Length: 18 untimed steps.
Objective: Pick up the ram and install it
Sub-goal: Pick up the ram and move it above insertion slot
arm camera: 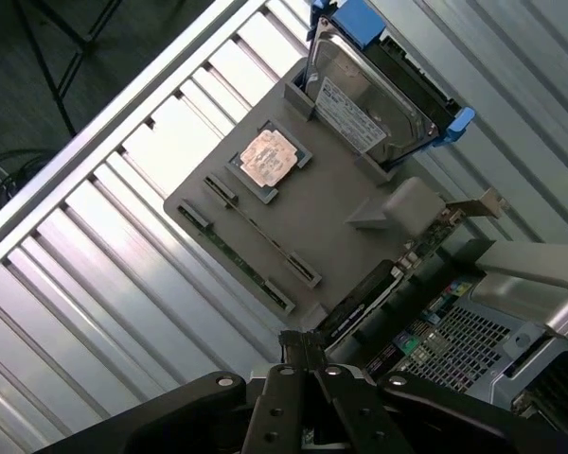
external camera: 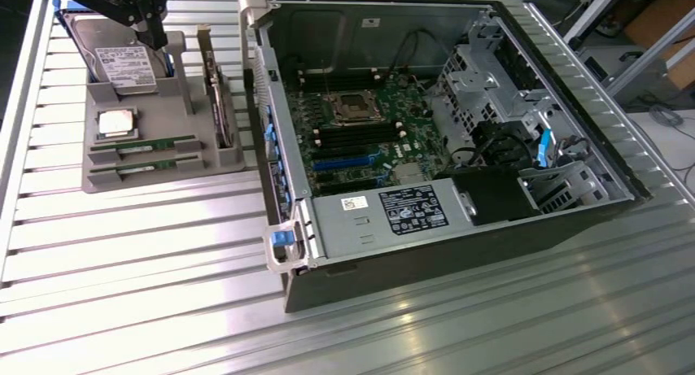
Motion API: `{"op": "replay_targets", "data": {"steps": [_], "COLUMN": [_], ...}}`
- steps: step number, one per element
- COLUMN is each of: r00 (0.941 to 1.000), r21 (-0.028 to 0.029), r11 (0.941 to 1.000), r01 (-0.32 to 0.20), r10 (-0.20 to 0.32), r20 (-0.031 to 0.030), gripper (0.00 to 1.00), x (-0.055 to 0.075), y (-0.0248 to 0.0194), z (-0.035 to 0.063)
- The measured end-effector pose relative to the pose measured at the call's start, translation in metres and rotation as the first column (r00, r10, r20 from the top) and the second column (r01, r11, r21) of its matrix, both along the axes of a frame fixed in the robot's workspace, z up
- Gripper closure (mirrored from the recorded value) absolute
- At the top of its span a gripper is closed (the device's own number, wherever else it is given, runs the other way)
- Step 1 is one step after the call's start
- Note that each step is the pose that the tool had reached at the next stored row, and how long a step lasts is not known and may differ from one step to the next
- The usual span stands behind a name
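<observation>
Approach stage only: poised above the grey holder [external camera: 163, 115] with fingers [arm camera: 293, 357] closed on nothing, the ram [external camera: 145, 148] lying slotted beside the processor chip [external camera: 115, 123], calling for opened fingers squared across it.

The claw [arm camera: 303, 348], fingers together, hangs at the grey tray's [arm camera: 331, 232] edge. The tray holds two ram sticks [arm camera: 260, 231], a processor [arm camera: 268, 159] and a hard drive [arm camera: 369, 104].
</observation>
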<state>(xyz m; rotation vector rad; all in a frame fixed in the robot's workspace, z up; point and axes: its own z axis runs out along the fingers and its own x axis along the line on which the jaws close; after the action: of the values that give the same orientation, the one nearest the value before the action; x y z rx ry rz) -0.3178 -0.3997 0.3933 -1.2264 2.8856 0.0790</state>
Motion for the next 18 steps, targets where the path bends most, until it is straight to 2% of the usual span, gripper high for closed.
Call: {"op": "replay_targets", "data": {"steps": [18], "r00": [0.9969], "r21": [0.0], "r11": [0.9969], "r01": [-0.078], "r10": [0.078], "r20": [0.0], "gripper": [0.89], "x": [0.0], "y": [0.0], "z": [0.0]}}
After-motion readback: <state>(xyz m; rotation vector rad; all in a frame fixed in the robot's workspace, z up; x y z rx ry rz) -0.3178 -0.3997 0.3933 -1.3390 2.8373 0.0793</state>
